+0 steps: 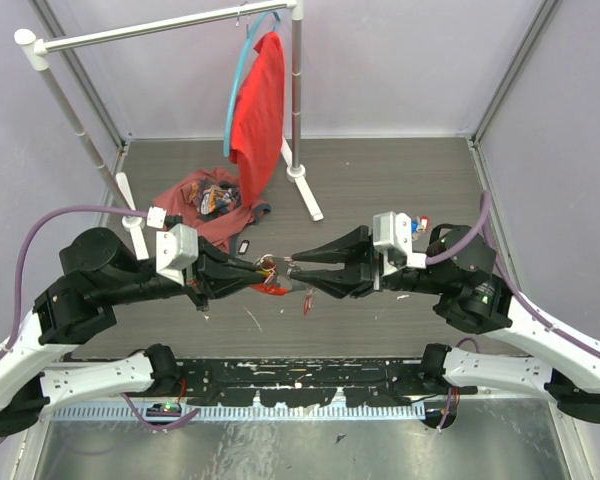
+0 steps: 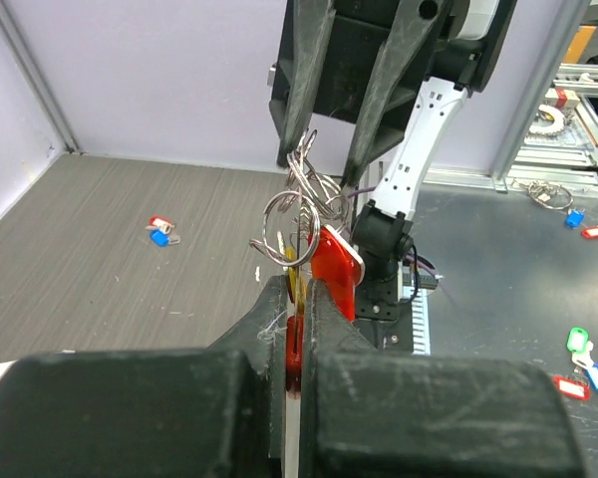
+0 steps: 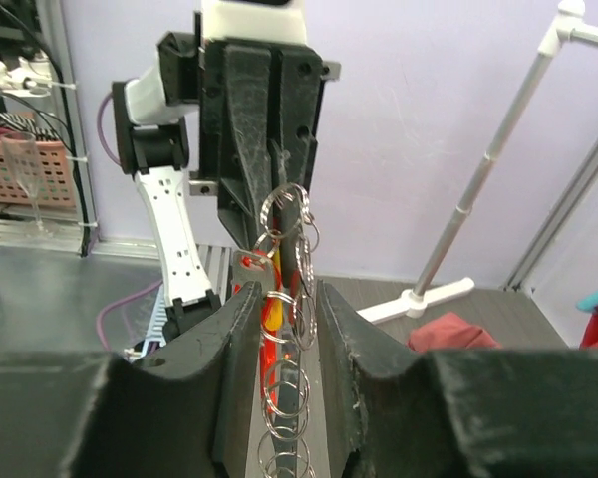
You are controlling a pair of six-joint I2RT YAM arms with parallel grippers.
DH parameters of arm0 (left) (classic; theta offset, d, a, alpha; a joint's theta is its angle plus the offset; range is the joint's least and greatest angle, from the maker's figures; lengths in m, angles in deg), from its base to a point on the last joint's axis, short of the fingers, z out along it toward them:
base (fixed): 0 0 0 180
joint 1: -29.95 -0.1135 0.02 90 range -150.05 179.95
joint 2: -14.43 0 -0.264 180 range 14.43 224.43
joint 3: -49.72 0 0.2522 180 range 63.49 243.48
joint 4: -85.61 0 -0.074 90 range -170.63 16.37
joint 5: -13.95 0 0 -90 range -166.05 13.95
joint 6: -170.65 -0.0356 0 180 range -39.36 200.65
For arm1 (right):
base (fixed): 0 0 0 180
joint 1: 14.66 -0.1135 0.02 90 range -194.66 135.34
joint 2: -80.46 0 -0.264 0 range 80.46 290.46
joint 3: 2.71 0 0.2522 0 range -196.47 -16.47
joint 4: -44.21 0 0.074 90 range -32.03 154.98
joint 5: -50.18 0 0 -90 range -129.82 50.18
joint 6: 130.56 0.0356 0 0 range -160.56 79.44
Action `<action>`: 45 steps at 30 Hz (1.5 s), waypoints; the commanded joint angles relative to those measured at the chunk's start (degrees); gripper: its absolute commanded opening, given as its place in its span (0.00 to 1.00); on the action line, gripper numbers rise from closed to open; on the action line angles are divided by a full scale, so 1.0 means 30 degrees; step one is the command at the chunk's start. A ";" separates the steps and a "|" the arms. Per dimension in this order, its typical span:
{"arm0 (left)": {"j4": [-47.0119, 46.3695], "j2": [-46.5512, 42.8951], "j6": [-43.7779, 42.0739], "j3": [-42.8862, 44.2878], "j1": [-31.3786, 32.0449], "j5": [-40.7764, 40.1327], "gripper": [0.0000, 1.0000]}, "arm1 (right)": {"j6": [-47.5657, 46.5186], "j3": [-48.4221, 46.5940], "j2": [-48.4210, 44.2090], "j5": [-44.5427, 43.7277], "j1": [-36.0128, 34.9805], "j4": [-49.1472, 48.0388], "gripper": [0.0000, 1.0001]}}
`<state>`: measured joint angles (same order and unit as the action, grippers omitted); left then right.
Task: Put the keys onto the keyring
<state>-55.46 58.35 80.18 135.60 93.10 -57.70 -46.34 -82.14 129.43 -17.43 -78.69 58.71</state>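
1. Thin metal keyring (image 2: 284, 217) with red tag is hanging mid-air, the left pincer (image 2: 297, 289) clenching it.
2. Released, the right pincer (image 3: 284, 299) is straddling its chain (image 3: 289, 398); closing off-centre could be yanking it loose.

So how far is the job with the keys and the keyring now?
Done: nothing clearly; whether any key already hangs on the keyring I cannot tell. In hand: the left gripper is shut on the keyring, and the right gripper stands open around its chain. Left: the red and blue keys lie on the table, untouched.
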 commanded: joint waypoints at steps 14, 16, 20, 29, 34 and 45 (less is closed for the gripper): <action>-0.1383 0.0151 0.0157 0.0379 -0.0018 0.1955 0.00 | 0.0525 -0.0523 -0.0841 0.0981 -0.0074 -0.2361 0.30; -0.1416 0.0140 0.0157 0.0350 -0.0015 0.1982 0.00 | 0.0613 -0.0572 -0.0695 0.1267 -0.0095 -0.2457 0.29; -0.1446 0.0074 0.0160 0.0341 -0.0017 0.1977 0.00 | 0.0647 -0.0662 -0.0596 0.1593 -0.0075 -0.2322 0.31; -0.1533 0.0037 0.0157 0.0372 -0.0015 0.2058 0.00 | 0.0612 -0.0675 -0.0309 0.1692 -0.0080 -0.1880 0.31; -0.1561 -0.0018 0.0100 0.0350 -0.0009 0.2028 0.00 | 0.0536 -0.0749 -0.0270 0.1696 -0.0073 -0.1732 0.28; -0.1710 -0.0168 0.0069 0.0348 -0.0016 0.2000 0.00 | 0.0538 -0.0668 -0.0284 0.1706 -0.0073 -0.1504 0.29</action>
<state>-56.97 58.70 80.31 135.60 93.10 -52.50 -44.90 -82.19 128.62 -12.69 -78.69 55.65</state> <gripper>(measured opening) 0.044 0.289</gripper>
